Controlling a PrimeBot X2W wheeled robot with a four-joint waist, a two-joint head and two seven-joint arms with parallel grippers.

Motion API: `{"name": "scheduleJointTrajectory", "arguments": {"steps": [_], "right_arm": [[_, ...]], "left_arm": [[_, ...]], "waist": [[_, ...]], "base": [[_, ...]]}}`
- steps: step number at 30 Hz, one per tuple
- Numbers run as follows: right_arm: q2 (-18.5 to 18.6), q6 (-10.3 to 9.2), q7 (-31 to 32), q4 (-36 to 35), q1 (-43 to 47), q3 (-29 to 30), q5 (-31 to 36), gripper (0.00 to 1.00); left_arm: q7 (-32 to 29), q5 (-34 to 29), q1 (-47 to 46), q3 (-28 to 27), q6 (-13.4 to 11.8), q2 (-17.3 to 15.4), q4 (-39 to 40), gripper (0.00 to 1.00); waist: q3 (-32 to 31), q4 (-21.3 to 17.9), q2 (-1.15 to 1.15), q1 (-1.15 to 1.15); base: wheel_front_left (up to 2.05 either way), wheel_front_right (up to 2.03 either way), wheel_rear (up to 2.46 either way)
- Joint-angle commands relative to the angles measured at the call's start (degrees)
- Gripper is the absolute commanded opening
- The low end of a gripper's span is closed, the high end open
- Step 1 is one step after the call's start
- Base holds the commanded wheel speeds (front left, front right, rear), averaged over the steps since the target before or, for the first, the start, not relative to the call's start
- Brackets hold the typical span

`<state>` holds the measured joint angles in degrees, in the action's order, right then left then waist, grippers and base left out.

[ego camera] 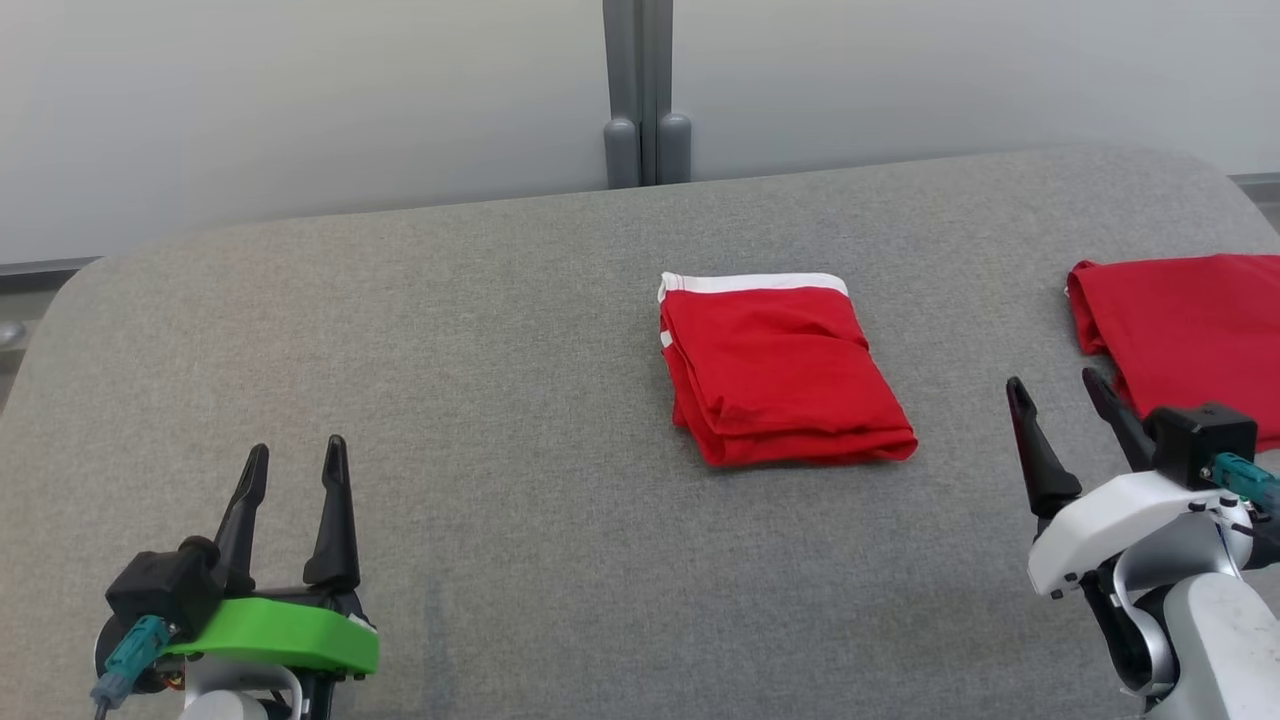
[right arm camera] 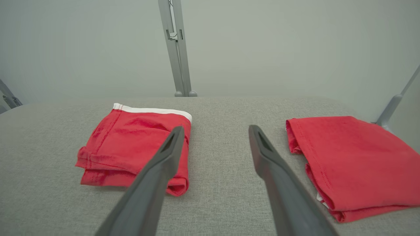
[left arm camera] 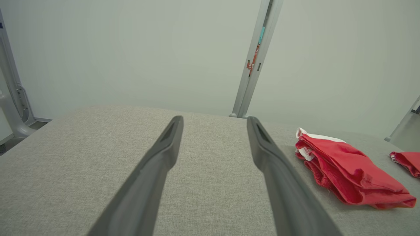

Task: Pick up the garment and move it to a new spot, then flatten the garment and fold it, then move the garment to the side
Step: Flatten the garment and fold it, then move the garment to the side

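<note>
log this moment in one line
left gripper: open, empty | right gripper: open, empty | garment: folded, mid table | second garment: folded, far right

red garment [ego camera: 785, 380], white-edged, greyish table [ego camera: 400, 330]

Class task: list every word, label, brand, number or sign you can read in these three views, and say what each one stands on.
No text can be read.
Small orange and teal stickers on the grey post: too blurred to read.
Folded red garment with the white band: no print visible.
The second red garment: no print visible.
</note>
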<state>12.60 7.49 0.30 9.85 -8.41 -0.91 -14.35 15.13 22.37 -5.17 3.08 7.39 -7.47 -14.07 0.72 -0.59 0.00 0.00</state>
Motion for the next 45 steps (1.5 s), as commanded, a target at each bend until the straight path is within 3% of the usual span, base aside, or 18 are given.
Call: {"name": "scheduleJointTrajectory", "arguments": {"steps": [1,10,29,35,40,45], "right_arm": [[0.39,-0.02,-0.68,0.82,0.23,-0.70,-0.30,1.00],[1.39,-0.02,-2.03,3.57,-1.64,-4.53,-1.87,1.00],[1.88,-0.02,-2.01,4.66,-5.27,-6.31,-3.91,1.00],[2.51,-0.02,6.29,6.77,-12.59,-7.23,-6.80,1.00],[2.40,-0.02,17.80,13.84,-20.10,-7.21,-9.37,1.00],[1.34,-0.02,22.74,21.96,-25.51,-4.35,-9.47,1.00]], "left_arm": [[-0.02,-0.04,0.95,-0.33,0.14,-0.03,-0.34,1.00],[-0.02,-0.25,-0.83,-0.35,0.14,0.23,-1.78,1.00],[-0.02,-0.24,-1.66,0.04,0.14,0.24,-1.34,1.00],[-0.02,-0.27,-3.26,0.58,0.14,0.42,-0.05,1.00],[-0.02,-0.36,-4.97,1.72,0.14,0.81,0.97,1.00],[-0.03,0.01,-6.48,2.21,0.14,1.19,1.43,1.00]], "waist": [[-0.11,0.13,0.00,0.00],[0.06,0.16,0.00,0.00],[1.40,0.96,0.00,0.00],[4.35,2.43,0.00,0.00],[7.84,4.87,0.00,0.00],[10.91,7.55,0.00,0.00]], "base": [[0.00,0.00,0.00],[0.00,0.00,0.00],[0.00,0.00,0.00],[0.00,0.00,0.00],[0.00,0.00,0.00],[0.00,0.00,0.00]]}}
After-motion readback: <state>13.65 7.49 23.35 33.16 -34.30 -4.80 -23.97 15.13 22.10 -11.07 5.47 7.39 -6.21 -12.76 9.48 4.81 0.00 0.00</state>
